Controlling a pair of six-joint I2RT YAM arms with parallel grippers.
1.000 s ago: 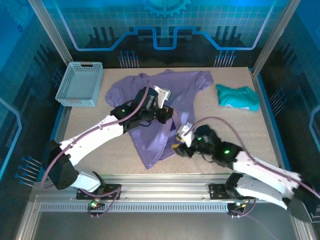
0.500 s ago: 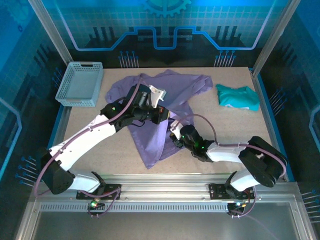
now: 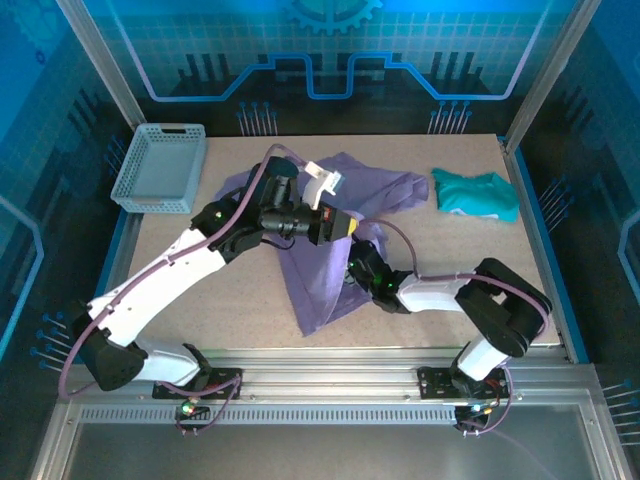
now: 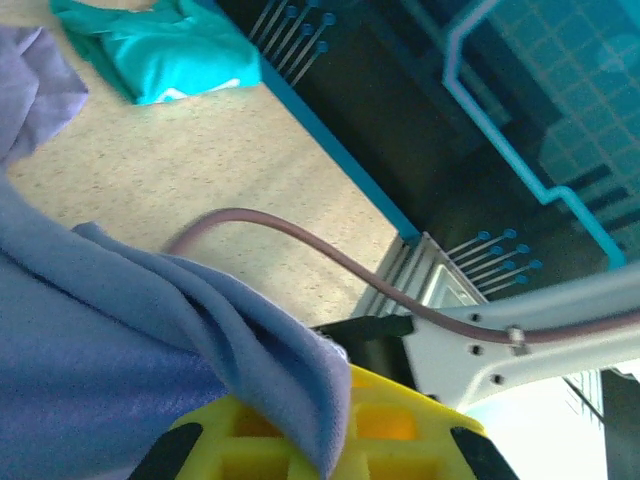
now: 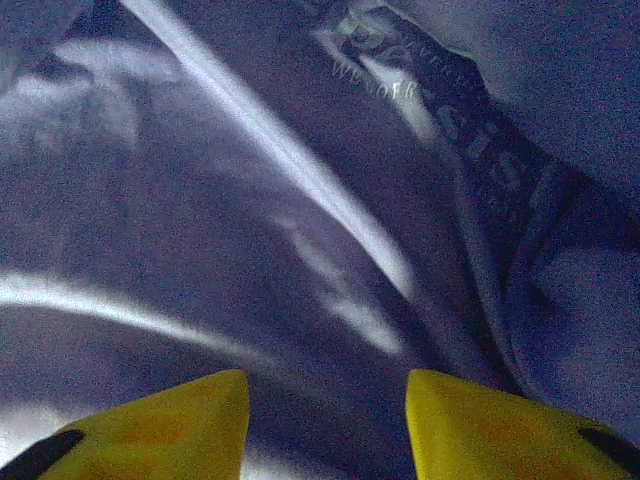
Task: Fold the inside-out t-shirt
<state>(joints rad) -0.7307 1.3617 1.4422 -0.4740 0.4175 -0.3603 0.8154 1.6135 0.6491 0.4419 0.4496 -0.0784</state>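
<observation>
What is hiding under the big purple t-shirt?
The right gripper reaches in under the soft lavender-purple t-shirt, yellow fingertips apart, folds all around. The cloth covers the speckled tabletop beneath it.

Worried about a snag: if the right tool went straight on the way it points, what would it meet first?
The lavender t-shirt: its creased fabric lies directly ahead of the right tool, whose fingers stand apart. How near is unclear.

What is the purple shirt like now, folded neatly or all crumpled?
Crumpled, not folded. The purple shirt lies rumpled on the table, one bunch pinched up in the left pincer.
</observation>
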